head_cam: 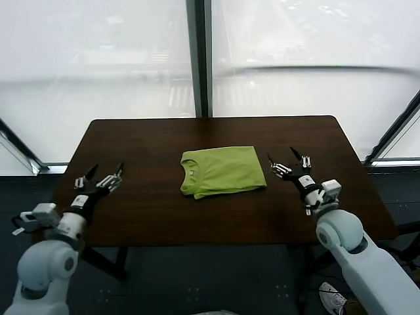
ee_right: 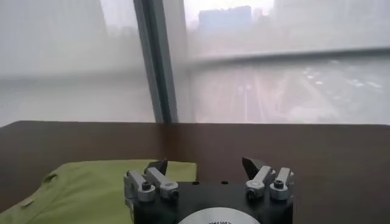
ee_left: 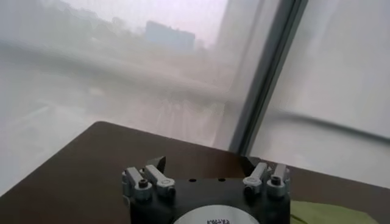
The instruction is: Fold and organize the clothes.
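Note:
The lime-green T-shirt point(head_cam: 222, 170) lies folded into a compact rectangle at the middle of the dark brown table point(head_cam: 151, 210), its round neck at the left end. My left gripper point(head_cam: 106, 170) is open and empty over the table's left part, well apart from the shirt. My right gripper point(head_cam: 285, 157) is open and empty just right of the shirt's right edge. The right wrist view shows the shirt point(ee_right: 91, 189) beside my open right gripper point(ee_right: 206, 164). The left wrist view shows my open left gripper point(ee_left: 203, 163) and a corner of the shirt point(ee_left: 329, 214).
Tall frosted windows with a dark vertical mullion point(head_cam: 197, 59) stand behind the table's far edge. Bare tabletop surrounds the shirt on all sides. A shoe point(head_cam: 333, 298) lies on the floor at the lower right.

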Controlling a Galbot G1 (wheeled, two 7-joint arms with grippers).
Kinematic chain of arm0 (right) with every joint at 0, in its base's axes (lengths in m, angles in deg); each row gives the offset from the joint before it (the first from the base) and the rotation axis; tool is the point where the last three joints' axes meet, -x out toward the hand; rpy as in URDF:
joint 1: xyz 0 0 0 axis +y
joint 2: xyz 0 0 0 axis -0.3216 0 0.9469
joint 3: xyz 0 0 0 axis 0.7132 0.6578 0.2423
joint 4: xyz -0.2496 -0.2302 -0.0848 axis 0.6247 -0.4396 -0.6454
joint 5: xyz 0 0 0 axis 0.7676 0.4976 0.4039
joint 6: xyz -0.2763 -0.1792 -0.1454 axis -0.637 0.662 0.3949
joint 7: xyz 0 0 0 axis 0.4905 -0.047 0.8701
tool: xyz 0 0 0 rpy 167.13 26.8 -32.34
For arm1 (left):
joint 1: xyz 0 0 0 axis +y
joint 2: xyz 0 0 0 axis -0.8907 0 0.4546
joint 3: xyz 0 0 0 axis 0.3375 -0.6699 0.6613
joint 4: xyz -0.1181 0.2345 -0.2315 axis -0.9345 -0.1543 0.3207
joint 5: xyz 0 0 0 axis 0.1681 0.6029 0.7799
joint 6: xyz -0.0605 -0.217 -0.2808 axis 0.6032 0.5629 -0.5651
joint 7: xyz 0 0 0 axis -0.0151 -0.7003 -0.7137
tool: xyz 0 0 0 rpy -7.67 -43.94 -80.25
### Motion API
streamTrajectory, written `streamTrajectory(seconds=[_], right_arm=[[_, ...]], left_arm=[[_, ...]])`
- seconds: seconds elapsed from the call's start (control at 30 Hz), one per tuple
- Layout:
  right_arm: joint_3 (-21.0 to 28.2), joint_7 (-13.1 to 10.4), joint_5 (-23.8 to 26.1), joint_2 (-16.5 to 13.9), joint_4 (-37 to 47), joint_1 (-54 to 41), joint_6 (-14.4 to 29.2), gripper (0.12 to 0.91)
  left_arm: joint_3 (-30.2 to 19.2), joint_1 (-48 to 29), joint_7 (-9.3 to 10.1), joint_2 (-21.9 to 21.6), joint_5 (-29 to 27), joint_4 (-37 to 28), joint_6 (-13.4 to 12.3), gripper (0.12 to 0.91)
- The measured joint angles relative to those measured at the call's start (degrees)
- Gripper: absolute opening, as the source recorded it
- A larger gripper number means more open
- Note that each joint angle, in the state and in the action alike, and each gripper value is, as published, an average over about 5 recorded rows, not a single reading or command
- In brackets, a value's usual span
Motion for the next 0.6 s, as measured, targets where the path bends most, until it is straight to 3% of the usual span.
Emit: streamTrajectory(seconds=[0.1, 0.27, 0.4, 0.6], right_arm=[[-3.8, -0.8, 3.0, 1.6, -2.0, 7.2, 6.9, 0.907], [-10.4, -2.0, 5.8, 4.6, -6.3, 19.8, 13.0, 0.907], [-14.6, -3.0, 6.9, 6.7, -9.4, 28.8, 15.3, 0.907], [-17.9, -4.0, 7.2, 8.4, -12.9, 38.9, 15.7, 0.907]], left_arm=[[-0.7, 3.2, 1.07, -1.5, -2.2, 1.2, -4.4, 0.907], [-0.9, 10.8, 4.17, -4.8, -2.4, 3.9, -10.0, 0.907], [-0.8, 16.7, 6.44, -6.5, -2.7, 6.4, -11.2, 0.907], [-0.9, 23.9, 6.66, -6.4, -4.5, 10.0, -12.1, 0.907]])
